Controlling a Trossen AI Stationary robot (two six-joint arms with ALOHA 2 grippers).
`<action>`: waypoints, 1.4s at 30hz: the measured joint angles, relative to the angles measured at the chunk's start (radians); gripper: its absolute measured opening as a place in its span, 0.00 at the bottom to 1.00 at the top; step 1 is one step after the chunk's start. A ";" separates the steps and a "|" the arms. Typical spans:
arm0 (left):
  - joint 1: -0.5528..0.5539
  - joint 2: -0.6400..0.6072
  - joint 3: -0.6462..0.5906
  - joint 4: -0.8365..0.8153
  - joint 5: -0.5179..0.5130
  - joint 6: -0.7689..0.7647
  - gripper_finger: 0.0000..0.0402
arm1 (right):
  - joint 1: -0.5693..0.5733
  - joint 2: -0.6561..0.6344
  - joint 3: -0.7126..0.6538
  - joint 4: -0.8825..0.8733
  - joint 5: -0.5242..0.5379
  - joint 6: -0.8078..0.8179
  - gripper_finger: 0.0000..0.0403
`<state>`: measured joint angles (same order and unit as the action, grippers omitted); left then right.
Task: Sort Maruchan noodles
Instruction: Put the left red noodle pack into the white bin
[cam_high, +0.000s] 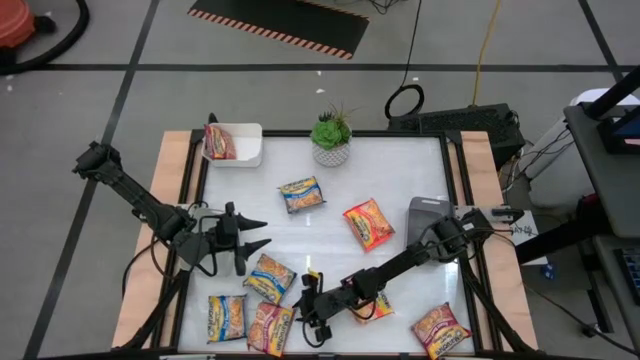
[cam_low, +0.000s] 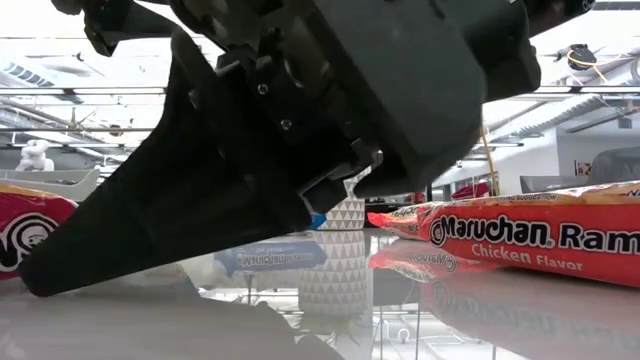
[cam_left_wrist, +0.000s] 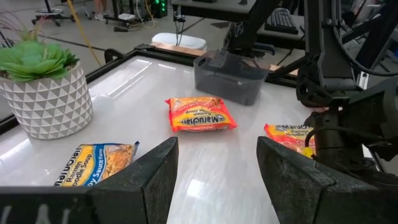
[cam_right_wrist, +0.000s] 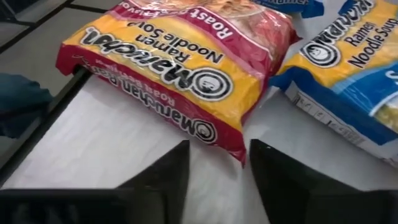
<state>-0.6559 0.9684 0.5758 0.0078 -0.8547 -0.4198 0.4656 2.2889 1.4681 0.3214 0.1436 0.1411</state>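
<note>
The right gripper (cam_high: 312, 322) sits low at the table's near edge, fingers spread, nothing between them, their tips just short of a dark red packet (cam_right_wrist: 180, 68) that lies flat against a blue-and-yellow packet (cam_right_wrist: 348, 68). The left gripper (cam_high: 262, 234) hovers at the left side, jaws parted and empty, pointing across the white table (cam_high: 390, 170). Other Maruchan packets lie scattered: one orange-red packet (cam_high: 368, 222) mid-table beside the grey tray (cam_high: 426, 214), another red packet (cam_high: 219, 142) in the white tray (cam_high: 245, 143) near the potted plant (cam_high: 331, 137).

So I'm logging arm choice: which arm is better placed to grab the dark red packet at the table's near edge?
Right. Its gripper has open jaws right at the dark red packet; the left gripper sits farther away.
</note>
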 joint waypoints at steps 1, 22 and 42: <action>0.000 0.000 0.000 0.000 0.000 0.000 0.56 | 0.000 0.000 0.000 0.004 0.001 -0.001 0.30; -0.001 0.024 0.000 -0.042 0.098 -0.104 0.56 | 0.029 -0.186 -0.003 -0.121 0.226 -0.190 0.00; -0.004 0.237 0.000 0.205 0.534 -0.073 0.56 | 0.054 -0.274 -0.002 -0.183 0.302 -0.261 0.00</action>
<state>-0.6601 1.2055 0.5755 0.2123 -0.3207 -0.4924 0.5194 2.0148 1.4662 0.1383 0.4460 -0.1204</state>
